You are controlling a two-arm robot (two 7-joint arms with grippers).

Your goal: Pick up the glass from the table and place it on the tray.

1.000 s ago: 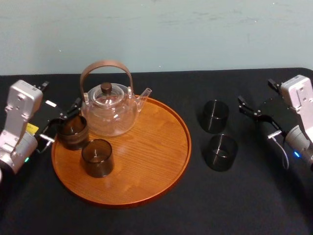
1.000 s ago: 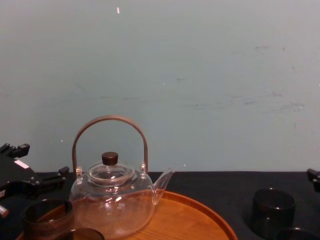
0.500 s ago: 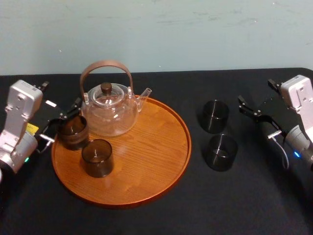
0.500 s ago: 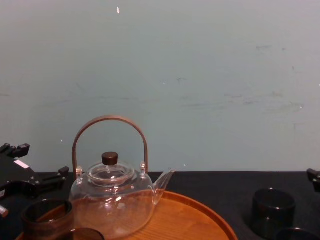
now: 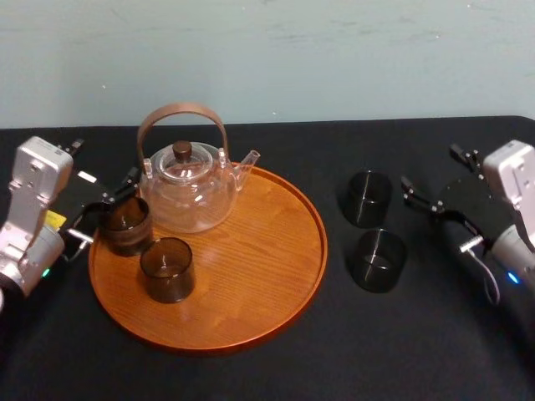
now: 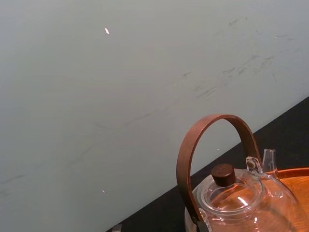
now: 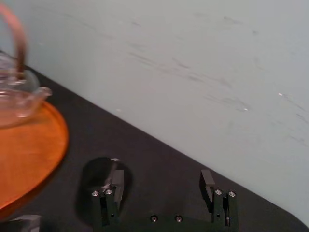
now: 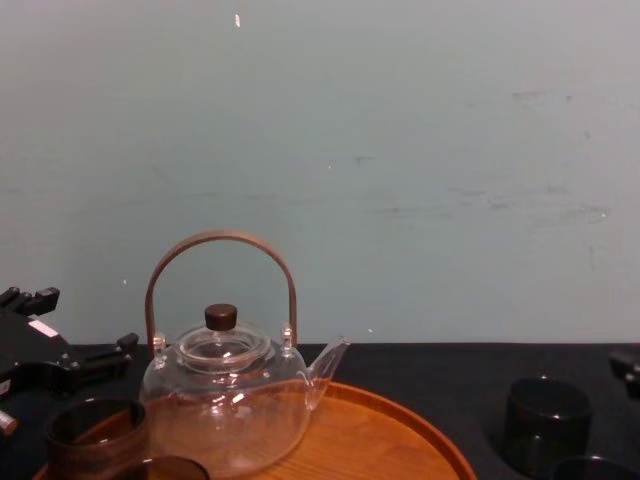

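Two dark tinted glasses stand on the black table right of the tray, a far glass and a near glass. My right gripper is open just right of the far glass, apart from it. The round wooden tray carries a glass teapot and two more dark glasses, a left-edge glass and a front glass. At the tray's left edge my left gripper is open, its fingers spread beside the left-edge glass.
The black table ends at a pale wall close behind. The teapot's tall brown handle rises above the tray. Bare wood fills the tray's right half, and open tabletop lies in front of the tray and the glasses.
My right gripper has shifted a little left, closer to the far glass on the table. The left arm, the tray and all glasses are unmoved.
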